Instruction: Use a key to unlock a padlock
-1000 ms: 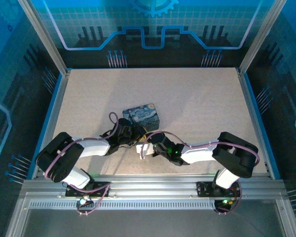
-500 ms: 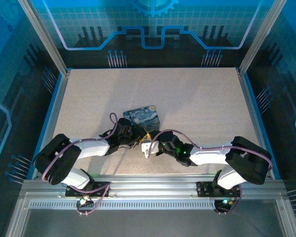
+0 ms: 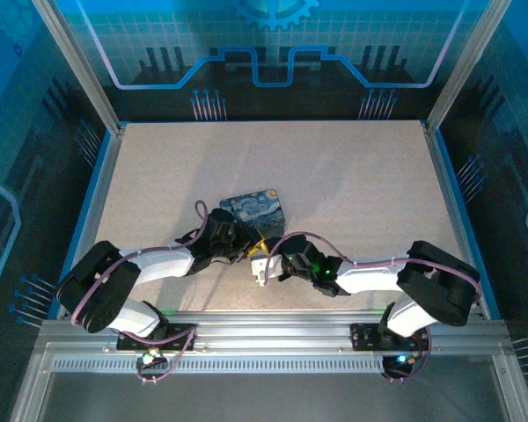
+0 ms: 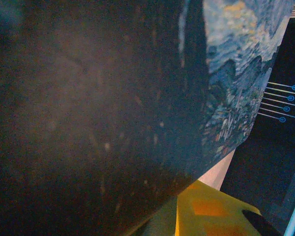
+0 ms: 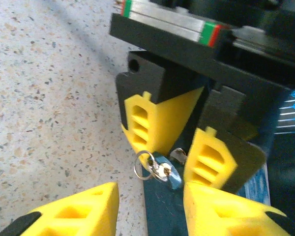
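In the right wrist view the small bluish-silver padlock (image 5: 174, 176) sits between the yellow fingers (image 5: 143, 123) of my left gripper (image 5: 174, 160), which is shut on it just above the dark blue printed case (image 5: 162, 216). The key (image 5: 160, 170), with a thin wire ring, sticks out of the padlock's face. My right gripper (image 5: 151, 196) is open, its two yellow fingertips either side of the key and a little short of it, holding nothing. From above, both grippers (image 3: 251, 249) (image 3: 262, 265) meet at the near edge of the case (image 3: 257, 207).
The case's dark side and swirl print (image 4: 236, 64) lie right against the left wrist camera. Speckled tabletop (image 3: 352, 176) stretches open behind and to the right. Aluminium rails (image 3: 273, 330) run along the near edge, and blue walls enclose the table.
The right arm has stretched out, its elbow swinging right. Its gripper has shifted slightly but stays in front of the left gripper. The left arm has barely moved.
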